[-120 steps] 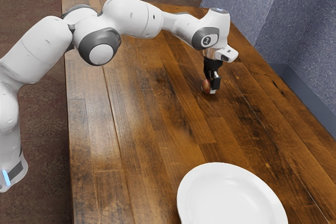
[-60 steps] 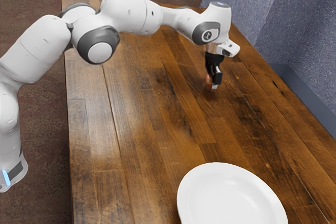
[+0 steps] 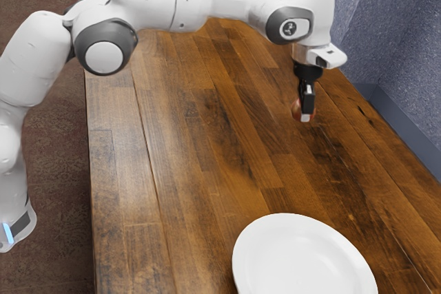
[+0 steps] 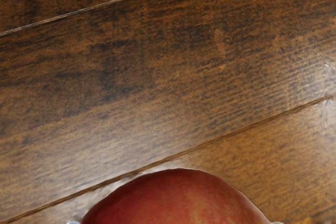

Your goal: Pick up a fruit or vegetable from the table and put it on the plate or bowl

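- Gripping a red apple (image 3: 298, 112) in the black gripper (image 3: 304, 109): held wide apart by the fruit's width, with one of the fingers (image 3: 306, 98) pressed on each side of the fruit.
- Pointing straight down from the white hand, with the red apple at the very fingertips, partly hidden behind the nearer finger in the exterior view.
- Reaching in from the exterior view's left with the white Franka arm (image 3: 172, 1), stretched across the far end of the wooden table (image 3: 193, 170). Wrist over the table's far right part, close to the blue-grey wall (image 3: 406, 25).
- From the wrist camera, looking down past the rounded top of the red apple (image 4: 176, 198) just under the hand. Deep red skin with paler yellowish streaks, and the dark planks of the wooden table behind it.
- Seemingly hanging a little above the boards rather than resting on them; hard to judge contact with the wood from either view.
- At the near edge of the wooden table, toward the exterior view's lower right, a white plate (image 3: 303, 259), well apart from the red apple, with a broad stretch of planks between the two.
- Not yet on the white plate.
- Beside the table, on the exterior view's left, brown floor (image 3: 55, 170).
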You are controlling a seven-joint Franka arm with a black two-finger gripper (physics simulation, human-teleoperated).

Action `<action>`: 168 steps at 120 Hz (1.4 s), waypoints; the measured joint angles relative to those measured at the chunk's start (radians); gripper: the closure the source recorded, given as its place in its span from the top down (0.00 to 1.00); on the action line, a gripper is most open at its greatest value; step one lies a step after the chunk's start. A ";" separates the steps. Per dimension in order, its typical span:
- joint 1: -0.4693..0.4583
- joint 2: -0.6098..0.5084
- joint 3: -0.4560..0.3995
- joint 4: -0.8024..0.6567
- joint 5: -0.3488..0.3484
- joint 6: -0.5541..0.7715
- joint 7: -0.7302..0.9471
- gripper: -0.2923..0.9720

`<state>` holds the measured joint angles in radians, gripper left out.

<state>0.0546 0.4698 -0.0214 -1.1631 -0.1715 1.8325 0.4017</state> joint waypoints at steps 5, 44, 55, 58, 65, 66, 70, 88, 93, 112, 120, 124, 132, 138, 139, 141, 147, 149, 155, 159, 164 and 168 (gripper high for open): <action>-0.023 -0.011 -0.006 -0.010 0.003 -0.011 0.004 0.52; -0.187 -0.085 -0.046 -0.106 0.008 -0.039 0.026 0.52; -0.238 -0.085 -0.046 -0.119 0.008 -0.038 0.029 0.52; -0.252 -0.085 -0.046 -0.121 0.008 -0.038 0.030 0.52; -0.283 -0.088 -0.046 -0.124 0.008 -0.038 0.031 0.52; -0.288 -0.089 -0.046 -0.124 0.008 -0.038 0.031 0.52; -0.309 -0.091 -0.047 -0.126 0.008 -0.038 0.032 0.52; -0.355 -0.092 -0.091 -0.127 0.006 -0.037 0.033 0.52; -0.360 -0.093 -0.110 -0.134 0.006 -0.036 0.034 0.52; -0.378 -0.092 -0.158 -0.156 0.007 -0.033 0.032 0.52; -0.391 -0.092 -0.164 -0.167 0.007 -0.026 0.031 0.52; -0.395 -0.092 -0.170 -0.172 0.007 -0.021 0.031 0.52; -0.400 -0.089 -0.179 -0.183 0.006 -0.009 0.030 0.52; -0.401 -0.089 -0.182 -0.193 0.005 0.002 0.030 0.52; -0.401 -0.088 -0.183 -0.194 0.005 0.003 0.030 0.52; -0.401 -0.087 -0.184 -0.196 0.005 0.007 0.030 0.52; -0.401 -0.084 -0.188 -0.199 0.004 0.016 0.029 0.52; -0.401 -0.084 -0.189 -0.201 0.004 0.019 0.029 0.52; -0.402 -0.082 -0.191 -0.206 0.003 0.028 0.029 0.52; -0.402 -0.080 -0.191 -0.207 0.002 0.033 0.029 0.53; -0.401 -0.074 -0.192 -0.208 -0.007 0.036 0.029 0.59; -0.401 -0.071 -0.192 -0.208 -0.016 0.039 0.030 0.63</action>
<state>-0.3465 0.3991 -0.2131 -1.3711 -0.1878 1.8710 0.4319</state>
